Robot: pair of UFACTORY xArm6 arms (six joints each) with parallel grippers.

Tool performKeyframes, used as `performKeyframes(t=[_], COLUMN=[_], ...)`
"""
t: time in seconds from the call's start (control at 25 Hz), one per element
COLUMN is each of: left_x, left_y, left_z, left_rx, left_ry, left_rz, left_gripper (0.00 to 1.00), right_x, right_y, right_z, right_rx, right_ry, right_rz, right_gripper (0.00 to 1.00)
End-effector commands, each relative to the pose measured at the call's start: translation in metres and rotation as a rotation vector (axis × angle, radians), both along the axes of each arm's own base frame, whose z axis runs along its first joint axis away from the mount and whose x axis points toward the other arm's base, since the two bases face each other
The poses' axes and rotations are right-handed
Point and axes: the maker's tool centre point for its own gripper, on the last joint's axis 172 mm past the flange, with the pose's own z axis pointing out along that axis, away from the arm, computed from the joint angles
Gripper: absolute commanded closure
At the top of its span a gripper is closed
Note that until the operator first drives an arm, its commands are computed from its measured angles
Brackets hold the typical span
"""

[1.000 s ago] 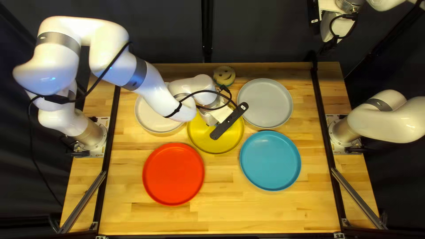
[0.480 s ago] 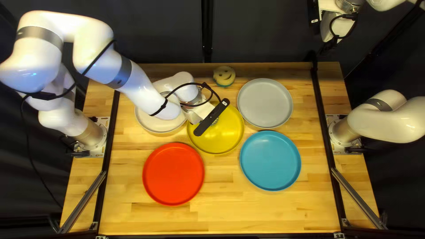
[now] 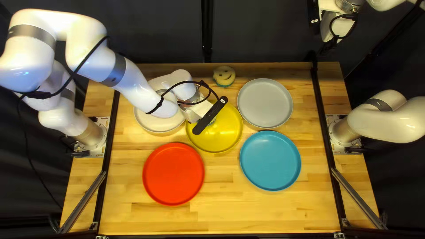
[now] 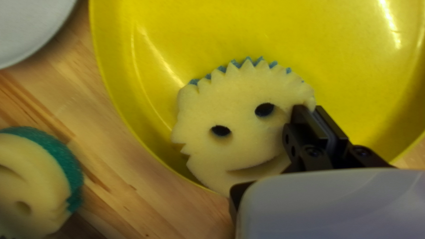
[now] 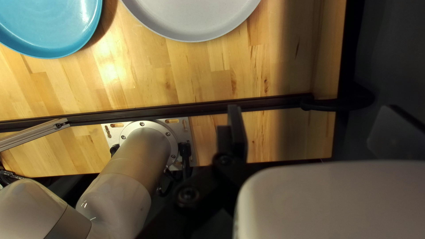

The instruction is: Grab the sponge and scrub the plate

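Left claw (image 4: 311,109) pinching sponge (image 4: 234,106) at edge; right claw (image 5: 312,114) spread open. Sponge likely light, squashy; edge may fold, deeper bite steadier.

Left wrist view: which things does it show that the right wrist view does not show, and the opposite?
Only the left wrist view: the yellow plate, the smiling sponge over it, and a second sponge with a green back.
Only the right wrist view: the blue plate, my right arm's base, a black rail and a metal bar.
Both: wooden table, grey plate, black fingers.
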Motion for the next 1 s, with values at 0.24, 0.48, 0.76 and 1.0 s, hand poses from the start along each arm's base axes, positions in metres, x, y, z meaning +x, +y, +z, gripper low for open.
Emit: performKeyframes(t=[0.24, 0.48, 0.76, 1.0], left_x=[0.011, 0.015, 0.017, 0.021], left_y=[-0.018, -0.064, -0.099, -0.077], left_z=[0.001, -0.003, -0.01, -0.012], left_rx=[0.006, 0.011, 0.017, 0.014], left_ry=[-0.013, -0.035, -0.054, -0.048], left_rz=[-0.029, -0.057, -0.085, -0.086], left_gripper=[1.0, 1.0, 1.0, 1.0], right_x=[0.0, 0.0, 0.0, 0.0], right_y=[0.0, 0.0, 0.0, 0.0], right_z=[0.0, 0.0, 0.0, 0.0], right_rx=[0.0, 0.0, 0.0, 0.0], right_ry=[0.0, 0.0, 0.0, 0.0], right_rz=[0.0, 0.0, 0.0, 0.0], right_gripper=[0.0, 0.0, 0.0, 0.0])
